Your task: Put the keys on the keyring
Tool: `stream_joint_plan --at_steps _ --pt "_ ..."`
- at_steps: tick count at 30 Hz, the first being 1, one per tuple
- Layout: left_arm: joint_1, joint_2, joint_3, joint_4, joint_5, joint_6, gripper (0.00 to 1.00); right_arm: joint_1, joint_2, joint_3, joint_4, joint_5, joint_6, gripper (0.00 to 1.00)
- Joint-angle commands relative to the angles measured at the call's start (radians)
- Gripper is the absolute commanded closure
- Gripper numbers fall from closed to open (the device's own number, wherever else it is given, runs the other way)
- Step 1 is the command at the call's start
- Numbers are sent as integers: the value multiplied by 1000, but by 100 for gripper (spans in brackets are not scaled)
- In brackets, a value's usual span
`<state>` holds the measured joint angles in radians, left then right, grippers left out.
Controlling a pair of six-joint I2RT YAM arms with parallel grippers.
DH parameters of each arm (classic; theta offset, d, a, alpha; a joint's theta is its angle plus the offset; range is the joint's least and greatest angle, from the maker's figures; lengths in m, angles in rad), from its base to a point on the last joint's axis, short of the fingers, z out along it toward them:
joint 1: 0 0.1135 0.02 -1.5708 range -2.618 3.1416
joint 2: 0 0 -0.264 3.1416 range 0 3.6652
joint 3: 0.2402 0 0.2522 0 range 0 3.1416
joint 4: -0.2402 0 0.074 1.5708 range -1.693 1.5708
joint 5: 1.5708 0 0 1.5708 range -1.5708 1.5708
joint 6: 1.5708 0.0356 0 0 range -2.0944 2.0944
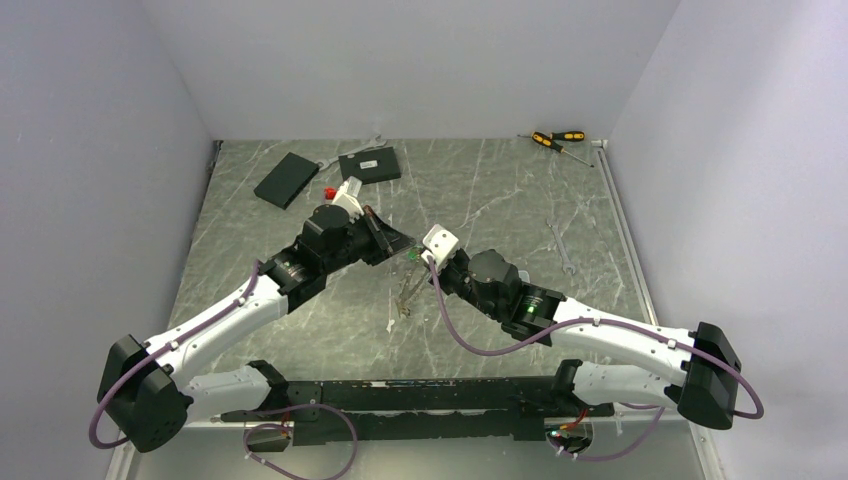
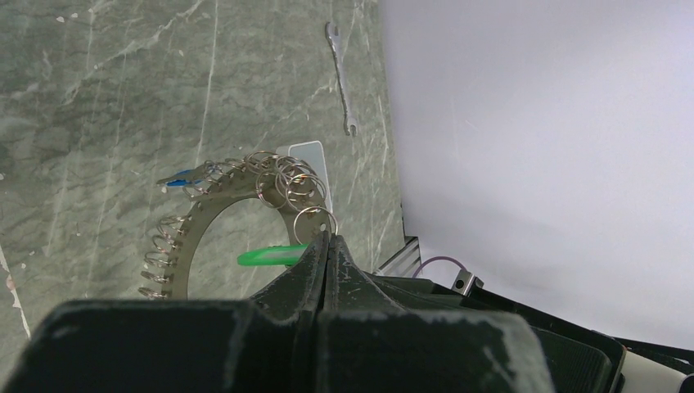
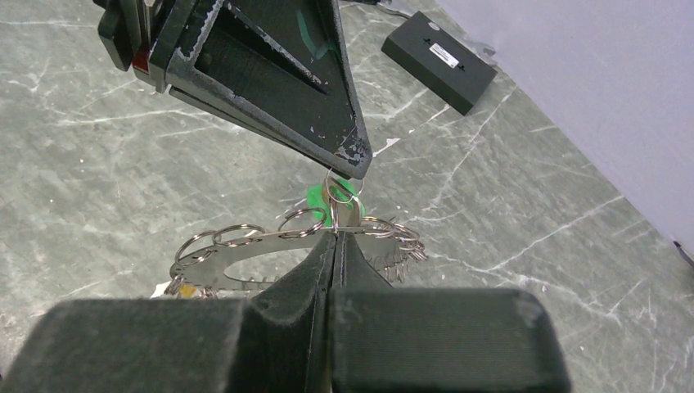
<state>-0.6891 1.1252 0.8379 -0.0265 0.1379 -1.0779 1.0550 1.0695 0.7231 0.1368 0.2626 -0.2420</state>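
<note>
The keyring (image 3: 262, 242) is a flat grey metal ring with small split rings round its rim, held above the table; it also shows in the left wrist view (image 2: 182, 254) and the top view (image 1: 405, 290). My right gripper (image 3: 334, 236) is shut on its rim (image 1: 428, 262). My left gripper (image 2: 327, 239) is shut on a small split ring (image 2: 315, 219) carrying a green-tagged key (image 2: 270, 256) at the keyring's rim, tip to tip with the right gripper (image 1: 400, 243). A blue tag (image 2: 176, 178) and a yellow tag (image 3: 187, 291) hang on the ring.
Two flat black boxes (image 1: 285, 180) (image 1: 368, 165) lie at the back left. Yellow-and-black screwdrivers (image 1: 555, 140) lie at the back right. A wrench (image 1: 562, 247) lies right of the grippers. Walls close in on three sides.
</note>
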Motion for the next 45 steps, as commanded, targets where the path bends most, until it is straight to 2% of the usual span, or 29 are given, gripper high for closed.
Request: stream_joint_plan --at_steps 1,5,7,16,21,24,34,40,45 --pt "-7 -7 -4 29 -2 6 100 -3 -34 47 93 23 10 100" --pt "-6 -7 -9 39 -1 6 100 -3 -35 48 90 23 10 100" --pt "-7 -7 -10 39 -1 5 97 -3 -37 49 87 23 9 100" --pt "-7 -14 -17 40 -18 0 63 -3 -31 55 80 24 6 100" --pt "-7 -26 -16 31 -33 12 50 -3 -29 59 74 23 4 100" --pt "-7 -33 -12 30 -34 54 46 -3 -28 63 69 23 1 100" --pt "-7 -120 -68 119 -10 339 48 -3 -50 72 27 -13 0 100" --pt "-7 -166 -67 114 89 591 49 -3 -77 88 -39 -69 -13 100" --pt "-7 -194 -89 125 196 717 49 -3 -124 98 -116 -134 -23 100"
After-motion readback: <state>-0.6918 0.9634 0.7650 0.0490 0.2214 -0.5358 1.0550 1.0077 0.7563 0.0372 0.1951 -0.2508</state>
